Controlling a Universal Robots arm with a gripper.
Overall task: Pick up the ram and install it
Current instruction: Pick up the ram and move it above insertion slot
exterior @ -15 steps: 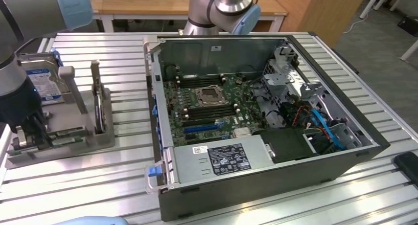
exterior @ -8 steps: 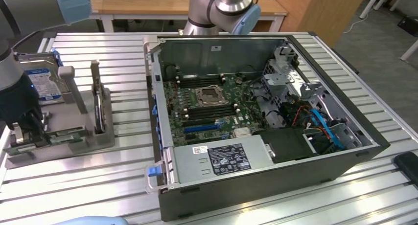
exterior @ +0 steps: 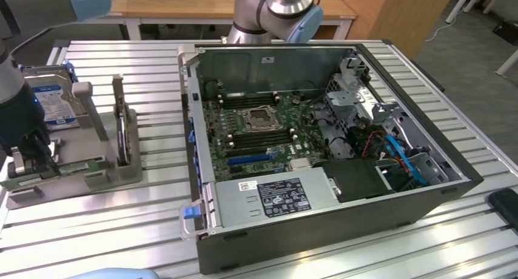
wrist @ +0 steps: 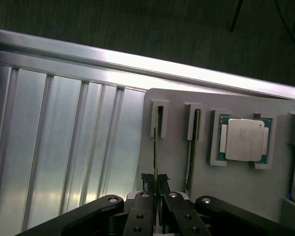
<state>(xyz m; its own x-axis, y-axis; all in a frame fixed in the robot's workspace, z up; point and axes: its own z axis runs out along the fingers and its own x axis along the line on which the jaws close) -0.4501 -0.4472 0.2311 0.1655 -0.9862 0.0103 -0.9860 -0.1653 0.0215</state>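
The ram (wrist: 156,147) is a thin green stick held on edge just above a slot of the grey holder (wrist: 177,162). In the exterior view the ram (exterior: 81,168) shows as a green strip low over the holder (exterior: 113,173) at that view's left. My gripper (wrist: 155,183) reaches down over it, its two dark fingers (wrist: 146,181) pressed close on either side of the stick's upper edge. In the exterior view the gripper (exterior: 31,161) hangs at the holder's near left end. The ram is lifted just out of its slot.
A silver processor chip (wrist: 243,140) lies in a holder pocket, and a second dark stick (wrist: 191,157) stands in the neighbouring slot. A blue-labelled hard drive (exterior: 53,100) leans behind the holder. The open computer case (exterior: 453,164) with its motherboard (exterior: 259,127) fills the slatted table's (exterior: 121,230) middle.
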